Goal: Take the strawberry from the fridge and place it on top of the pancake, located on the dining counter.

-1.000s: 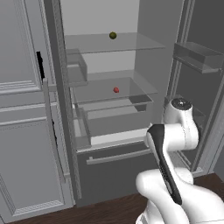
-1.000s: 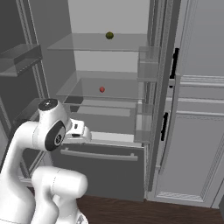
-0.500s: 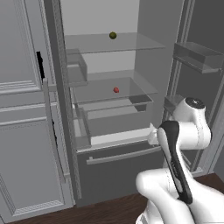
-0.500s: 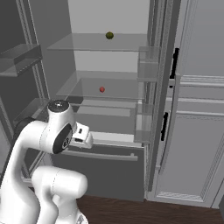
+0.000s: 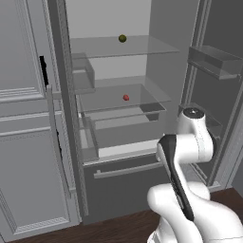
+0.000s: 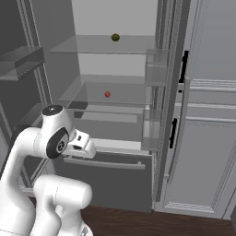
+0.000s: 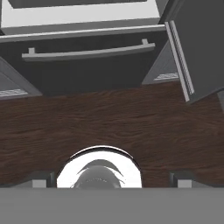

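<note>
The fridge [image 5: 124, 186] stands open in front of me, its pale interior and glass shelves showing. The strawberry [image 5: 126, 97] [image 6: 107, 94], tiny and red, lies on the middle glass shelf. My arm is folded low in front of the bottom drawer, well below and short of that shelf. In the hand view my gripper [image 7: 112, 179] points down at the floor, open, fingertips [image 7: 41, 179] far apart with nothing between them. The pancake and the dining counter are out of view.
A small olive-green fruit [image 5: 122, 38] [image 6: 115, 37] sits on the top shelf. Both fridge doors [image 5: 223, 71] [image 6: 23, 60] stand open at the sides with door bins. Light grey cabinets [image 5: 23, 166] [image 6: 207, 161] flank the fridge. A bar-handled drawer [image 7: 87, 52] meets dark wood floor [image 7: 109, 118].
The arm's upper joint swung a little to the right and back, and the hand dipped slightly. The strawberry and the fridge have not moved.
</note>
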{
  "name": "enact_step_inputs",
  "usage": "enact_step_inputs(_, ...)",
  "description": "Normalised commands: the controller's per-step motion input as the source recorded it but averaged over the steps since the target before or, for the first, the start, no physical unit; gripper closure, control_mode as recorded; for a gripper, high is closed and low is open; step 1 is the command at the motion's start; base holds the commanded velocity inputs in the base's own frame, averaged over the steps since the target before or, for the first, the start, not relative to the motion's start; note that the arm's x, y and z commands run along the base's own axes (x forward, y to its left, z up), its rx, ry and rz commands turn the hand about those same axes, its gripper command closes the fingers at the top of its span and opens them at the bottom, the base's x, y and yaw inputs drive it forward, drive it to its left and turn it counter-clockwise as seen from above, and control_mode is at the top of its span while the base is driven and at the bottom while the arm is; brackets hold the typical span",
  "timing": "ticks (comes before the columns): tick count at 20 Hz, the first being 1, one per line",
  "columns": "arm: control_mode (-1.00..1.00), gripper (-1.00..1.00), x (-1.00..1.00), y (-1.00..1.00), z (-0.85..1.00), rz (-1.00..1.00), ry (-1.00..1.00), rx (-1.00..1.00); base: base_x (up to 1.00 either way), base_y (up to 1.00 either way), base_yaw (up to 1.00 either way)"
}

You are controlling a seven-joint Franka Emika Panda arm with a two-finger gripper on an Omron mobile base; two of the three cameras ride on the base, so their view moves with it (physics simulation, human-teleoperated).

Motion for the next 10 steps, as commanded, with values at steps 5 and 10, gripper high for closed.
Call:
enact_step_inputs(5,-1.0,-1.0,0.0,-0.02,-0.27,0.02,0.05,0.0,0.0,0.0,0.0)
enact_step_inputs(10,-1.0,-1.0,0.0,0.01,-0.01,0.01,0.01,0.0,0.0,0.0,0.0)
